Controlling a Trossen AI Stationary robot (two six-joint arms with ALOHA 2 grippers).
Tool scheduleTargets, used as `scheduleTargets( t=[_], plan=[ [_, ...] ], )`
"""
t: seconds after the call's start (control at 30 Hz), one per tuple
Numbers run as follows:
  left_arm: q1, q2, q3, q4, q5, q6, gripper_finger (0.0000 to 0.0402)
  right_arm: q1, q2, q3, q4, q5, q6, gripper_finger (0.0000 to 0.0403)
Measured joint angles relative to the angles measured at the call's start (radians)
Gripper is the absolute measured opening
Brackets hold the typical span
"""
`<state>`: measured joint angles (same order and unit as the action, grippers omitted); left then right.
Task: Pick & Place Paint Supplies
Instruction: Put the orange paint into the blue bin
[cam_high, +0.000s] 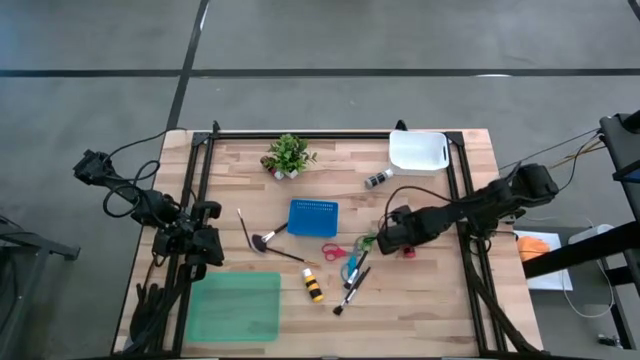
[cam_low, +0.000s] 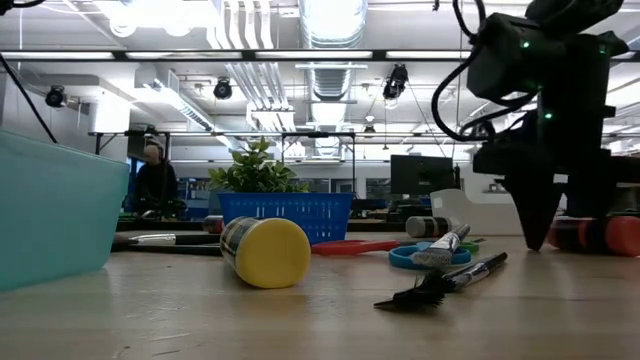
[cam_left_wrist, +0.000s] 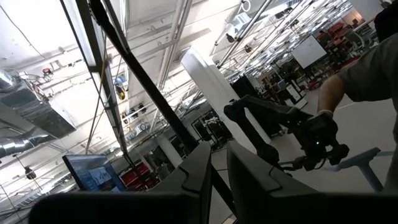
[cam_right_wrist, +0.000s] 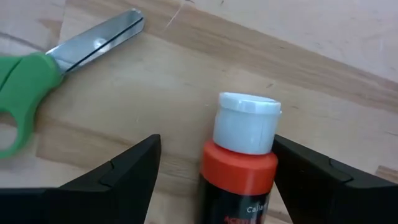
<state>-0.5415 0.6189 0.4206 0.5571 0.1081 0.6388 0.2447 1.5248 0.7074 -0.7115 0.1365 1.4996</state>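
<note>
Your right claw (cam_right_wrist: 214, 180) hangs low over the tabletop (cam_high: 430, 300), fingers spread apart either side of a lying red paint bottle (cam_right_wrist: 239, 168), with green-handled scissors (cam_right_wrist: 37, 81) just beside it. Your left claw (cam_high: 200, 243) waits at the left edge, fingers nearly together, holding nothing.

Paint bottle (cam_right_wrist: 239, 163) between the right gripper's (cam_right_wrist: 214, 177) spread fingers, scissors (cam_right_wrist: 59, 74) just beside, on the table (cam_high: 440, 300)

My gripper (cam_left_wrist: 219, 177) points up at the ceiling, fingers nearly together; beyond it, a person's arm (cam_left_wrist: 357, 78).
</note>
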Motion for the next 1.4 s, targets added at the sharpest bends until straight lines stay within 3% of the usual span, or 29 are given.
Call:
scheduleTargets(
  t=[0.23, 0.47, 0.63, 1.4],
  plan=[
    [0.000, 0.000, 0.000, 0.000, 0.000, -0.003, 0.0061, 0.159, -0.037, 0.000, -0.050, -0.074, 0.145, 0.0283],
    [0.000, 0.001, 0.000, 0.000, 0.000, -0.008, 0.0061, 0.268, -0.047, -0.010, -0.076, -0.023, 0.284, 0.0283],
    [0.000, 0.001, 0.000, 0.000, 0.000, -0.008, 0.0061, 0.252, -0.043, -0.014, -0.095, 0.049, 0.283, 0.0283],
    [0.000, 0.001, 0.000, 0.000, 0.001, -0.008, 0.0061, 0.125, -0.051, -0.044, -0.100, 0.075, 0.177, 0.0277]
  ],
)
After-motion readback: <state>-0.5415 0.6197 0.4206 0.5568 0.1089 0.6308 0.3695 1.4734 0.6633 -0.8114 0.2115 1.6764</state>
